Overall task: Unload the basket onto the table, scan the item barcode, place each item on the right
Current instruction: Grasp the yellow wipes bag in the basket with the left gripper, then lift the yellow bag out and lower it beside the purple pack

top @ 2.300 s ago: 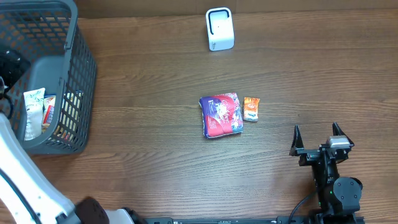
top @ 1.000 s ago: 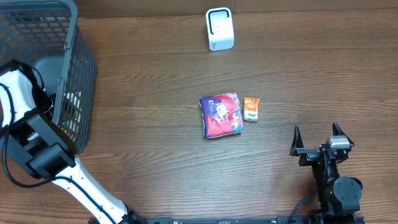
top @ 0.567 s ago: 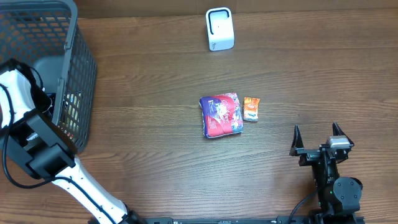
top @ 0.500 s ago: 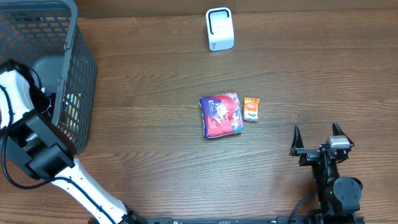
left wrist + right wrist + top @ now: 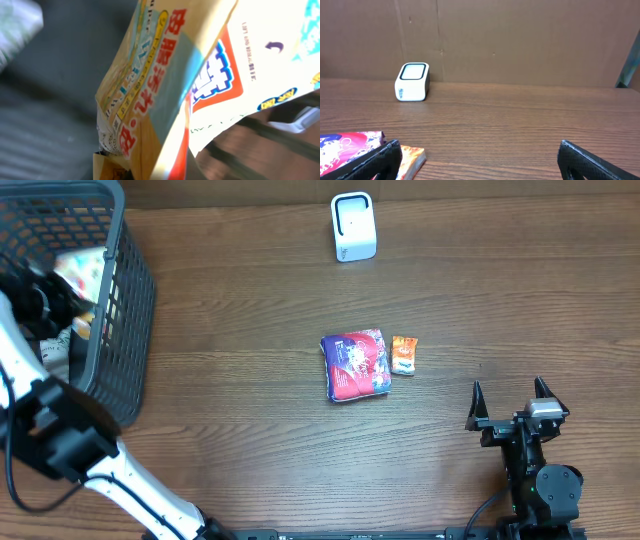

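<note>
Bearing bold red characters, yellow packet (image 5: 150, 100) hangs gripped.

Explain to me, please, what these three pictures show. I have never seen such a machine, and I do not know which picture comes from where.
These are two robot arms at a wooden table. The wide picture comes from a camera fixed above it. The other two come from cameras on the wrists, each looking along its own end effector, the two-finger grasping part. On the table lie a purple and red pouch, a small orange packet beside it, and a white scanner near the far edge. A grey basket stands at the left. The left end effector, at the basket, is shut on a packet of wet wipes, which fills the left wrist picture. The right end effector is open and empty; its camera looks across the table toward the scanner.
</note>
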`<state>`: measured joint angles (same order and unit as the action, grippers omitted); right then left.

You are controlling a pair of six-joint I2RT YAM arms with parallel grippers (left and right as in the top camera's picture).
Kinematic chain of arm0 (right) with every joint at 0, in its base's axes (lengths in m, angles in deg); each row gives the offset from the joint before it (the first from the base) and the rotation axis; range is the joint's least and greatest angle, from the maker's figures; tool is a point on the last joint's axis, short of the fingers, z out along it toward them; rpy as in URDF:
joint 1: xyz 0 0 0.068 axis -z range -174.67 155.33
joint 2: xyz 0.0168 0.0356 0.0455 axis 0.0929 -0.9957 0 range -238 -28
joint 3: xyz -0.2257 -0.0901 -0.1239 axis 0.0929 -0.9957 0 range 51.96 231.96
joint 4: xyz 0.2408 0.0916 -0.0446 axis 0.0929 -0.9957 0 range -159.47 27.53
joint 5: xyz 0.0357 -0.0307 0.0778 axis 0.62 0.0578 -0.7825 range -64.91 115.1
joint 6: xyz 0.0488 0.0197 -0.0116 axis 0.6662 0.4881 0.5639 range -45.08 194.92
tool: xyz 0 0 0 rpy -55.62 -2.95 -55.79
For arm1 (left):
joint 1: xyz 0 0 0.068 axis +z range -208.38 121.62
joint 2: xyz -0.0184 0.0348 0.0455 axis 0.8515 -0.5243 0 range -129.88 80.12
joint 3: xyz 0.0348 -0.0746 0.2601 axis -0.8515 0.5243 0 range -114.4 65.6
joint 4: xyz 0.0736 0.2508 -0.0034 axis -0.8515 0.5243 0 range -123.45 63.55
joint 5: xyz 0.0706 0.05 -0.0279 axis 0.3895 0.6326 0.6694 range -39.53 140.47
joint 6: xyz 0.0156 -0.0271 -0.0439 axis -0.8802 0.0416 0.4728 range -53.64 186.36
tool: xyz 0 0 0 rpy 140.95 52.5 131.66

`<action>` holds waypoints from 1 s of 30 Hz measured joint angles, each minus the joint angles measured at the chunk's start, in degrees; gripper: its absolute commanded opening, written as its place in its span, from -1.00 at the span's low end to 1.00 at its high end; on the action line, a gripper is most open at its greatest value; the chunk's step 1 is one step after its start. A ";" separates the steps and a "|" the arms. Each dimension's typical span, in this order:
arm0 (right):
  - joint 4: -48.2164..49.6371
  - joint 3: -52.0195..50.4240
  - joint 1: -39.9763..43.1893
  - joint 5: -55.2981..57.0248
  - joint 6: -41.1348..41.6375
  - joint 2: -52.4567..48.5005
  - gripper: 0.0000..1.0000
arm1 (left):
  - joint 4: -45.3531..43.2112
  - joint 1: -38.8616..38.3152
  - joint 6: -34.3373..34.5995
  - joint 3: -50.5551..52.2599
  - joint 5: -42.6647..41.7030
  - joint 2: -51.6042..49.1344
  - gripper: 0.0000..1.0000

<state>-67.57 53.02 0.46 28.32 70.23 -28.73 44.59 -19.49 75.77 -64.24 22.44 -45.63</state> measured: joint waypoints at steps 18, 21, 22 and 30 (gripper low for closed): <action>0.02 0.00 0.00 0.00 0.00 0.00 1.00 | 3.74 -3.10 0.57 -2.43 -13.35 33.90 -0.91; 0.02 0.00 0.00 -0.02 0.00 0.00 1.00 | 7.89 -8.46 -0.26 -2.40 -13.57 33.92 -0.91; 0.02 0.00 0.00 -0.02 0.02 0.00 1.00 | 8.44 -10.08 -0.50 -2.25 -13.40 33.79 -0.91; 0.02 0.00 0.00 0.00 0.00 0.00 1.00 | 8.07 -27.43 -1.73 5.81 -5.60 33.59 -0.91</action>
<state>-67.55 53.02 0.46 28.32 70.23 -28.73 52.65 -46.92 74.05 -58.43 16.85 -12.04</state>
